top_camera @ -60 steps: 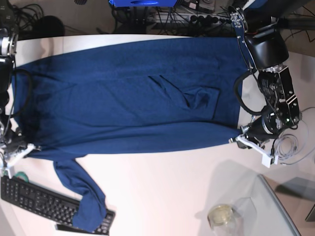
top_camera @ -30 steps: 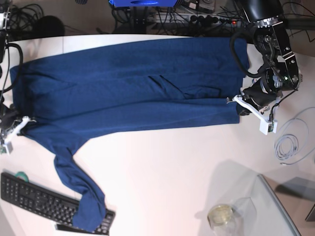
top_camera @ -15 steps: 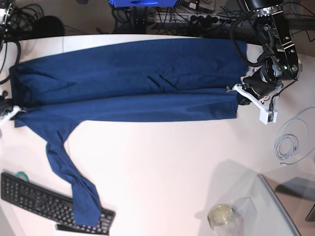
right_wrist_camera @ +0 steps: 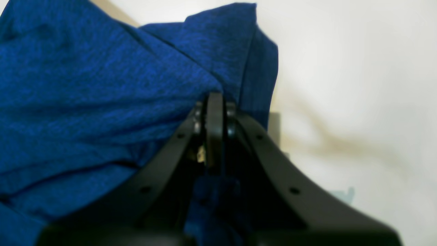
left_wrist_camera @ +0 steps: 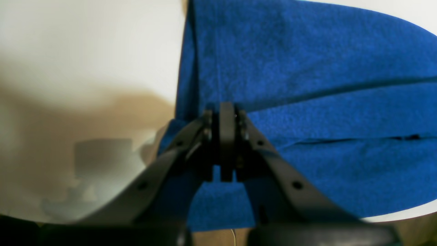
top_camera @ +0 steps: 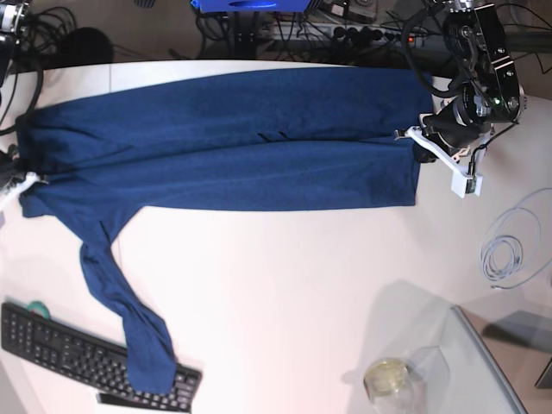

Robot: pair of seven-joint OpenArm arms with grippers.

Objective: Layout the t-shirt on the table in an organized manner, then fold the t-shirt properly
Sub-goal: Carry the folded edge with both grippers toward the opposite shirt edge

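Stretching t-shirt (top_camera: 233, 142) taut across table (top_camera: 293, 285), prob. to flatten creases; left gripper (left_wrist_camera: 227, 116) clamped on hem corner; right gripper (right_wrist_camera: 214, 109) pinched shut on shoulder end; sleeve draped onto keyboard (top_camera: 60, 354).

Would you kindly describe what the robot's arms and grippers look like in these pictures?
The left gripper is black with a white plastic bracket and a green light on its wrist. Black cables loop around the arm above it. In the wrist views, both the left gripper and the right gripper have matte black, curved jaws with small screw holes.
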